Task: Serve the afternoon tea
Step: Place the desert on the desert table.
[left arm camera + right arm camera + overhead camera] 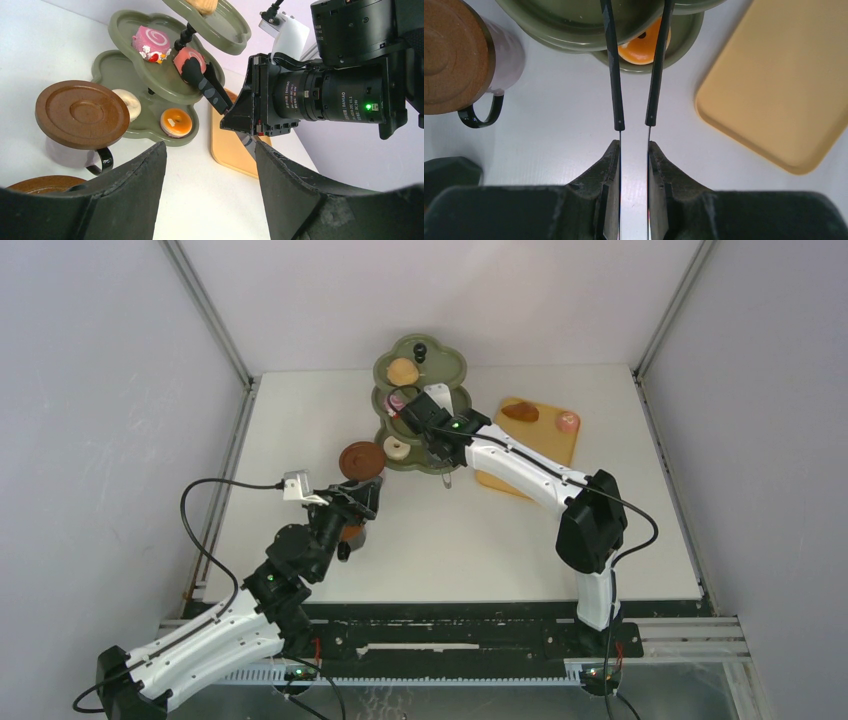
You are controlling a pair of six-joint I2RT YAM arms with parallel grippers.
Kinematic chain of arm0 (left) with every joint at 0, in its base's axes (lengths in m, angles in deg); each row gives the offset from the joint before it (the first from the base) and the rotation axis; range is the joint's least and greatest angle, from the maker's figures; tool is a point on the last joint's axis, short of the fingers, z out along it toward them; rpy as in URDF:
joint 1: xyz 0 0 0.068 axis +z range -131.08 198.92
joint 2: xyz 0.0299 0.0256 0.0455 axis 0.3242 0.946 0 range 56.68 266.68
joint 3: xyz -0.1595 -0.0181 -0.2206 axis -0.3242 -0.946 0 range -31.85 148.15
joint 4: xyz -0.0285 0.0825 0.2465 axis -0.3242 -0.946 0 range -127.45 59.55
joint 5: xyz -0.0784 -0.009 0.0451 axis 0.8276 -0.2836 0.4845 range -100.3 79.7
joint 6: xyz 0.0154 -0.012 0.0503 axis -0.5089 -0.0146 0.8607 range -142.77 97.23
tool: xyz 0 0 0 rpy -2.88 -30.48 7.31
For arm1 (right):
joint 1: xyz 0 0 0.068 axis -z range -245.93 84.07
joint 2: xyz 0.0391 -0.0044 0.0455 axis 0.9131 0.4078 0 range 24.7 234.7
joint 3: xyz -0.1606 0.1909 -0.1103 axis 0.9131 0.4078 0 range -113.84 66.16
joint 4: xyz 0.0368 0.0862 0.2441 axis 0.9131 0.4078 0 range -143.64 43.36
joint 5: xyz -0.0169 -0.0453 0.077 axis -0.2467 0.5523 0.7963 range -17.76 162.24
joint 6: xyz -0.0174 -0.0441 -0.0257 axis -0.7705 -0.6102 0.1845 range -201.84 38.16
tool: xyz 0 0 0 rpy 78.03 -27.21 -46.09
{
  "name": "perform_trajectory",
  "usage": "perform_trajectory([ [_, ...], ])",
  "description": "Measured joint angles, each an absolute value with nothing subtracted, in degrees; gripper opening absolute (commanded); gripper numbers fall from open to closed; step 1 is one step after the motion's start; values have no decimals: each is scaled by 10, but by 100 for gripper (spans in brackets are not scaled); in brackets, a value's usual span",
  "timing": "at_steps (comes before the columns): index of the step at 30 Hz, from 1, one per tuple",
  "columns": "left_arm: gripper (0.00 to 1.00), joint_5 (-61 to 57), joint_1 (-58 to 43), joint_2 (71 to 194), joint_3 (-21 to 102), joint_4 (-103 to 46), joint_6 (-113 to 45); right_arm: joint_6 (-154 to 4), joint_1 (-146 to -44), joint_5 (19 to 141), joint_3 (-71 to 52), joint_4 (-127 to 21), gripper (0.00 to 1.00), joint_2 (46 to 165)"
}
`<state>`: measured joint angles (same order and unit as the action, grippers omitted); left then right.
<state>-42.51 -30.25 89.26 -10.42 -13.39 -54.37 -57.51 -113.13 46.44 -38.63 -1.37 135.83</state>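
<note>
The olive-green three-tier stand (452,367) rises at the table's back middle. A brown bun (403,370) lies on its top tier, a pink swirl cake (150,40) on the middle tier, and a white donut (129,102) and an orange donut (176,121) on the bottom one. My right gripper (634,155) is shut on the black tongs (614,75). The tongs' tips pinch a second pink cake (189,57) over the middle tier. My left gripper (210,170) hangs open over bare table, nothing between its fingers. A cup topped by a brown saucer (82,114) stands left of the stand.
The orange-yellow tray (545,452), right of the stand, carries a brown bun (519,412) and a pink cake (568,422). Another brown saucer (45,182) sits under my left gripper's left finger. The right arm (520,470) reaches across the tray's near corner.
</note>
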Motion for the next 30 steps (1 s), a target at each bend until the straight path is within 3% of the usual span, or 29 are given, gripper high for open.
perform_trajectory([
  [30, 71, -426, -302, 889, -104, -129, -543, -577, -1153, 473, -465, 14, 22, 1389],
])
